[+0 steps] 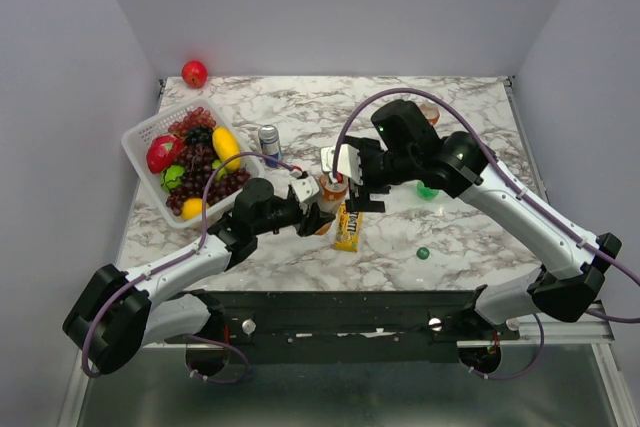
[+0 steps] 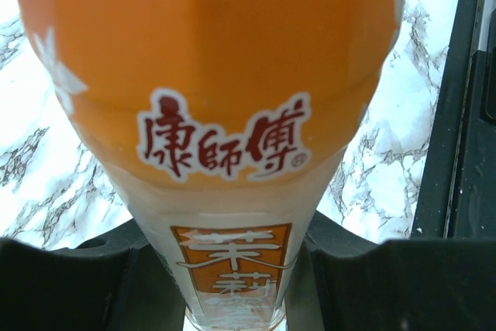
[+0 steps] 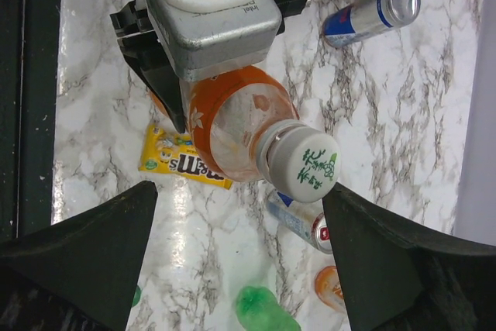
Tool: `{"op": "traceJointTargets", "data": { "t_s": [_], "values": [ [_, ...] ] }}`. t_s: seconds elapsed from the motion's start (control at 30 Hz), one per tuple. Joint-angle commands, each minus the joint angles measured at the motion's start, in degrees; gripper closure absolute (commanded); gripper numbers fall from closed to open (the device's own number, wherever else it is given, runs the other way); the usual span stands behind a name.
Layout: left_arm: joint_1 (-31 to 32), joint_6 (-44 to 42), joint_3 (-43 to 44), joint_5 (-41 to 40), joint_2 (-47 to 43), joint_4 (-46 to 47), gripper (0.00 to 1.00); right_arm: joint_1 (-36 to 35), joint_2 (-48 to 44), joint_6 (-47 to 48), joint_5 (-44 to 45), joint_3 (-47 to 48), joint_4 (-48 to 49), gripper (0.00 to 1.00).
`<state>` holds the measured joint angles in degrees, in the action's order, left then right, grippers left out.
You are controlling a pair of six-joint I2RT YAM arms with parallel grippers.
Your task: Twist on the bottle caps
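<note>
Left fingers [image 1: 318,215] pinch an orange bottle [image 3: 232,129] by its body near the middle of the surface [image 1: 300,107], while the right fingers [image 1: 352,193] stand spread on either side of its white cap [image 3: 304,164], not touching it. The cap sits on the neck; how tightly it is threaded cannot be told. Much of the job appears to remain: a green cap [image 1: 423,253] lies loose toward the near edge, apart from the green bottle [image 1: 428,190] on its side right of centre, and a second orange bottle [image 1: 430,113] near the far edge is mostly hidden
</note>
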<state>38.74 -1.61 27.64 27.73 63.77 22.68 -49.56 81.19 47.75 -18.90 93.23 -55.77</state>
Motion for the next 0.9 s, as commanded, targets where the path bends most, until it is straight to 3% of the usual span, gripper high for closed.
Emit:
{"op": "traceJointTargets", "data": {
  "t_s": [0.0,0.13,0.27,0.4,0.6,0.77,0.87],
  "values": [
    [-0.42,1.17,0.93,-1.53,0.13,2.37,1.0,-0.54,-1.56,-1.69,2.2,-1.12,-0.39,0.06],
    [-0.33,0.99,0.75,-1.89,0.13,2.46,1.0,-0.54,-1.82,-1.95,1.67,-0.68,-0.74,0.06],
    [-0.33,-0.06,0.84,-1.27,-0.22,1.15,1.0,-0.01,-0.77,-6.6,8.32,0.98,-1.27,0.06],
    [-0.33,-6.55,0.84,2.32,-1.01,-3.07,1.0,7.01,1.16,-5.39,3.17,7.04,-4.78,0.11],
    [-0.42,-21.32,4.0,5.76,-1.54,-14.4,1.0,9.31,0.55,11.2,-8.33,10.83,-11.11,0.26],
    [-0.33,-28.79,7.16,7.08,-1.1,-21.61,1.0,8.69,0.81,23.68,-16.69,10.66,-20.85,0.27],
    [-0.33,-30.91,8.3,7.08,-0.93,-24.24,1.0,7.29,0.2,27.12,-16.7,8.64,-22.19,0.27]
  ]
}}
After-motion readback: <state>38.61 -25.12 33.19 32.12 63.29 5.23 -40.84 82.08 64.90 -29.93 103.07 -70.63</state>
